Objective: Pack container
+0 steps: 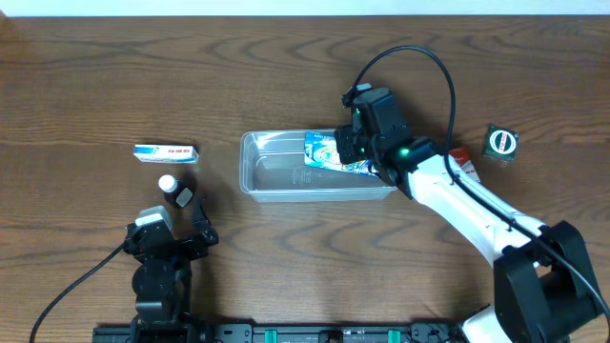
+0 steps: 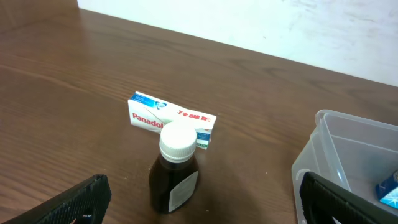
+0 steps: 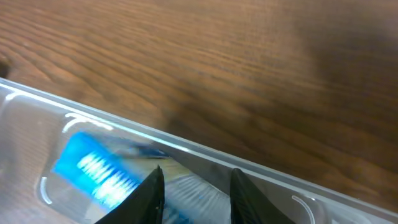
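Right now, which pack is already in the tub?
The blue packet, at the right end of the tub; the white Panadol box lies outside, to its left.

The right arm (image 1: 457,195) has a white shell along its long link, with black joints and a bulky black base. A small green light (image 1: 405,151) glows near its wrist, and a thin black cable (image 1: 419,55) arcs above it. The right claw (image 1: 348,145) is black, and its fingers (image 3: 152,196) are dark tapering wedges. The left arm (image 1: 157,272) is black throughout, with a pale grey block (image 1: 152,218) beside the left claw (image 1: 179,221) and a second black lead (image 1: 76,286) trailing off. The left fingers (image 2: 68,202) are matte black.
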Controlling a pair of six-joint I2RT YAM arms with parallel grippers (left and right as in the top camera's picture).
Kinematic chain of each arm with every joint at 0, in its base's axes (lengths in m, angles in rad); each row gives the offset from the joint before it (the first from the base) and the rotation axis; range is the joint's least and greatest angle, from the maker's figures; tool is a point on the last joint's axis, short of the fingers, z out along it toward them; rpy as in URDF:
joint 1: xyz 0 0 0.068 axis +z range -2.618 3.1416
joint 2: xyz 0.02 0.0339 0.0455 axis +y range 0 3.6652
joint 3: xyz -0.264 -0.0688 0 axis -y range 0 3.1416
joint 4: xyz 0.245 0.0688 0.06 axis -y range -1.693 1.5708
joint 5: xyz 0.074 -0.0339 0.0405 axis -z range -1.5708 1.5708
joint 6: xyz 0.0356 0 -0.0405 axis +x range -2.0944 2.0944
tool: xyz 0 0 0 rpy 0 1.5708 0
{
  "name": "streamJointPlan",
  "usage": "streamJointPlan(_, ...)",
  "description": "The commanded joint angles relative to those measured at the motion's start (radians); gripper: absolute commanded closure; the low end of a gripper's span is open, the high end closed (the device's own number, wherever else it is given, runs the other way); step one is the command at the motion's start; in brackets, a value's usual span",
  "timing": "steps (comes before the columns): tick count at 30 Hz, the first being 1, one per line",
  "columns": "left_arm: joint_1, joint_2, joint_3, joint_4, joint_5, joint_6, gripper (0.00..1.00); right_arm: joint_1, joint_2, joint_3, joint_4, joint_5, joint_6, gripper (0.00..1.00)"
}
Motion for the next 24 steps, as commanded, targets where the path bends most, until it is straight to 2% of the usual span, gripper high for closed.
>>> streamJointPlan(1, 0.006, -0.006, -0.015, -0.030, -0.001, -0.002, 0.02, 0.004, 0.011, 0.016, -0.006, 0.013, 0.013, 0.69)
streamJointPlan(15, 0.006, -0.006, -0.015, -0.030, -0.001, -0.002, 0.02, 0.030, 0.010, 0.016, -0.015, -0.034, 0.022, 0.70)
streamJointPlan(24, 0.005, -0.006, -0.015, -0.030, -0.001, -0.002, 0.02, 0.071, 0.006, 0.016, -0.105, -0.039, 0.032, 0.75)
